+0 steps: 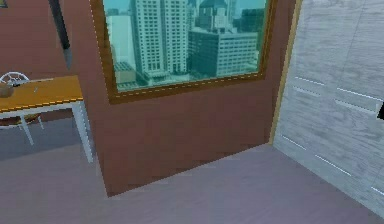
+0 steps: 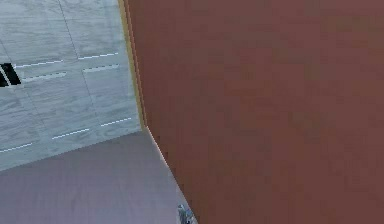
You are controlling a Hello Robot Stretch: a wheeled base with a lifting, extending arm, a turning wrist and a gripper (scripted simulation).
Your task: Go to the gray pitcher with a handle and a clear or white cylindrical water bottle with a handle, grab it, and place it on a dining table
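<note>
Claw (image 2: 186, 214): small grey tip at the arm side view's bottom edge. Far end too small to make out, so I cannot tell its state or whether it has hold of anything.
Reason for pose: judged drawn in for driving, since the brown wall (image 2: 270, 100) rises just beside the claw.
Floor (image 2: 80, 190): bare, beyond the claw.
Grey panelled wall (image 2: 60, 80): well apart from the claw.
Gray pitcher: whereabouts cannot be told, so the search is judged unfinished.
Bench (image 1: 45, 93): wood top, white legs, well apart from the claw. Likely the drop-off table.
Chair (image 1: 14, 78): white wire, behind the bench, set for sitting.
Window (image 1: 185, 40): set in the brown wall, towers outside.
Containers: cannot tell. A dark blob (image 1: 6, 90) on the bench's edge is too small to name.
</note>
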